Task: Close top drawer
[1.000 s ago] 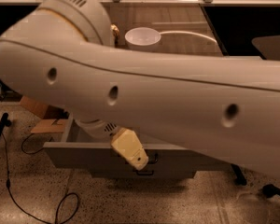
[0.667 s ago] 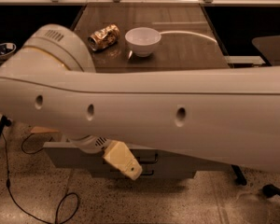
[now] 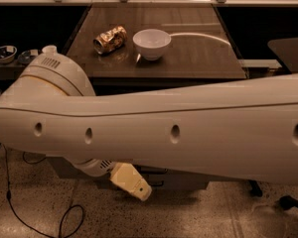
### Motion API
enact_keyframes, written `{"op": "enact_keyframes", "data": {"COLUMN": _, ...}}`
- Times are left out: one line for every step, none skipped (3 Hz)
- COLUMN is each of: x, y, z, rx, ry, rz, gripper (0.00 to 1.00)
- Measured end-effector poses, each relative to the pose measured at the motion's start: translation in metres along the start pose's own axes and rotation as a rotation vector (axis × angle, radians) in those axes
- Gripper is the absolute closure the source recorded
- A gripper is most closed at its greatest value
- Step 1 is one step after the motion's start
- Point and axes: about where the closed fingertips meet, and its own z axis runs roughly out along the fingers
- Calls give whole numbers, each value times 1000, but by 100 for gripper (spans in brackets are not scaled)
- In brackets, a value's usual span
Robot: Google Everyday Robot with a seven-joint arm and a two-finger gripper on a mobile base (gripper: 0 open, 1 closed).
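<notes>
Low in the frame, left of centre, the end effector (image 3: pixel 131 181) is right at the grey face of the top drawer (image 3: pixel 181 179), which peeks out under the big arm (image 3: pixel 188 128) and looks well open; whether the end effector is parted or closed I cannot tell. Danger here: a glancing push could skid off the front or jam the drawer crooked, and a hard shove might rattle the bowl (image 3: pixel 151 42) and can (image 3: pixel 109 38) on the bench (image 3: pixel 198 63) above.

Hand (image 3: pixel 133 182) before drawer (image 3: pixel 184 179) — can (image 3: pixel 110 38) left of bowl (image 3: pixel 152 43)
</notes>
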Motion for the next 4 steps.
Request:
{"op": "enact_keyframes", "data": {"x": -1, "y": -6, "z": -1, "rx": 27, "ry": 0, "rz": -32, "gripper": 0}}
{"op": "enact_keyframes", "data": {"x": 1, "y": -13, "z": -2, "rx": 60, "ry": 28, "rz": -132, "gripper": 0}}
{"op": "enact_keyframes", "data": {"x": 8, "y": -19, "z": -2, "rx": 68, "ry": 56, "rz": -272, "gripper": 0}}
{"op": "enact_keyframes", "data": {"x": 10, "y": -28, "z": 7, "rx": 66, "ry": 44, "rz": -411, "gripper": 0}}
